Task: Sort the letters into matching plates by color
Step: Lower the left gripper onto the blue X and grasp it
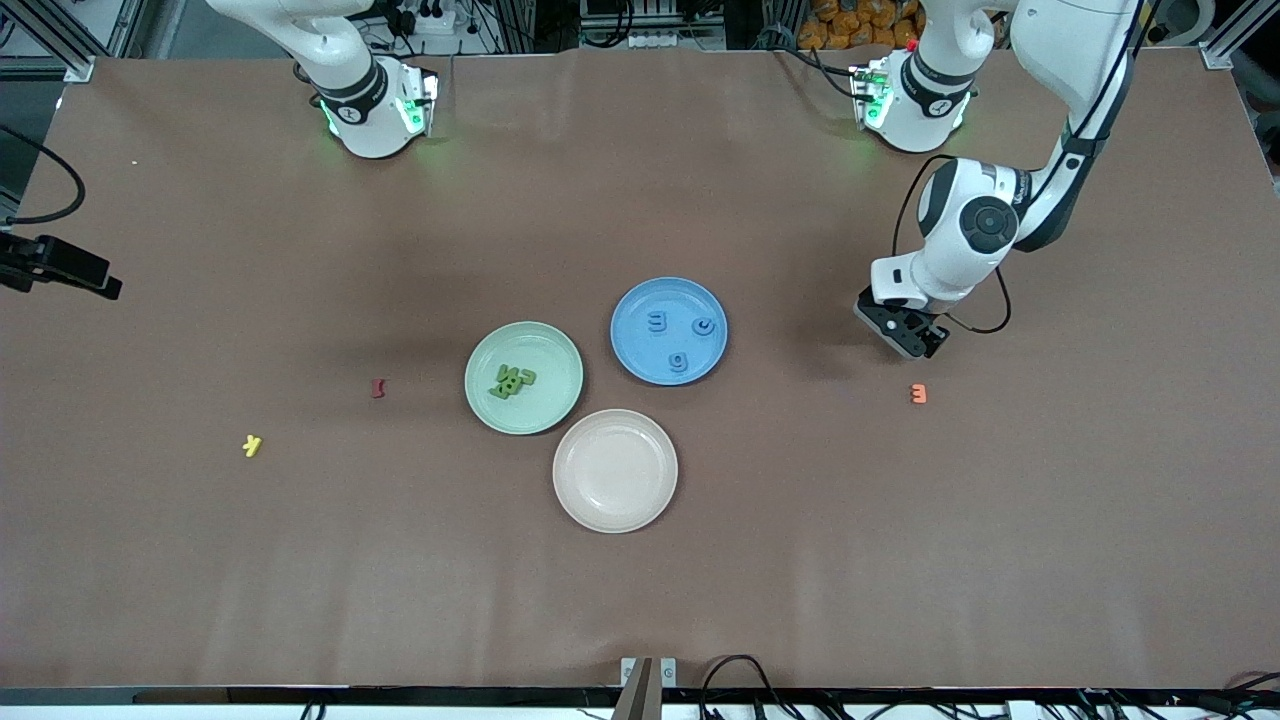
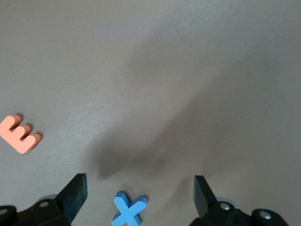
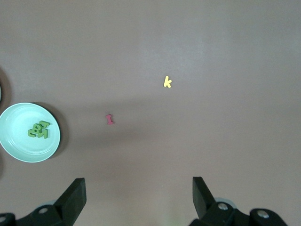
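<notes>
Beige plate [image 1: 615,471] nearest camera, empty, mid-table. Green plate [image 1: 524,378] just beside it, holds clumped green letters [image 1: 512,380]. Blue plate [image 1: 669,331] holds three blue letters [image 1: 679,362]. Left gripper [image 1: 903,332] low over table toward left arm's end, fingers wide apart, gripping nothing; blue X [image 2: 128,211] on table between them, orange E [image 1: 918,394] near. Right gripper [image 3: 138,195] high above table, fingers spread, empty. Red piece [image 1: 378,388], yellow K [image 1: 252,446] toward right arm's end.

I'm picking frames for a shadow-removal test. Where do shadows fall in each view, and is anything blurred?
Front view: soft arm shadow on the table beside the left hand. Left wrist view: a dark diffuse shadow above the blue X; the orange E is sharp. Right wrist view: a faint band near the red letter; no blur.
</notes>
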Robot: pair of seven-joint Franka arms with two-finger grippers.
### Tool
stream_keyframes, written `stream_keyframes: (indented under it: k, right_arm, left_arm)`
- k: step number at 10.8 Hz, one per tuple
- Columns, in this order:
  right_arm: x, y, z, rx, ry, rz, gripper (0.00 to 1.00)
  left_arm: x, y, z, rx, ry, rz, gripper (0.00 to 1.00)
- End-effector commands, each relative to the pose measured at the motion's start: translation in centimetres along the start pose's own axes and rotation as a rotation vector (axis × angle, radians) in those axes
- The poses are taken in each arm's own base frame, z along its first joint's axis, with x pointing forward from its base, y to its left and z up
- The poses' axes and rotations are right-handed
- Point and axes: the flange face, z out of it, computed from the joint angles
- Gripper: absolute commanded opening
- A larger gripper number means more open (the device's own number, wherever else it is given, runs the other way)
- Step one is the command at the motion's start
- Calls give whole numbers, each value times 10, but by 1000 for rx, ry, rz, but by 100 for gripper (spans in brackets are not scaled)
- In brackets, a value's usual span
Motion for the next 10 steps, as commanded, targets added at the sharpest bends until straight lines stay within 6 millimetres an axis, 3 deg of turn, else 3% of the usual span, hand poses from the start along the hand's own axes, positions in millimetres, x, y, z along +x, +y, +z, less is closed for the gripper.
stream_keyframes:
  k: [1, 5, 8, 10]
  right_arm:
    - [-4, 0, -3, -9, 27, 7, 100]
    - [-4, 0, -2, -9, 27, 7, 100]
    - [-4, -1, -1, -8, 22, 5, 100]
    - [-3, -1, 1, -8, 18, 5, 100]
  left_arm:
    - [-8, 5, 4, 4, -3, 25, 100]
    - [-19, 11, 9, -3, -13, 26, 100]
    - [-36, -10, 9, 6, -25, 54, 99]
    - [-43, -19, 9, 11, -28, 74, 93]
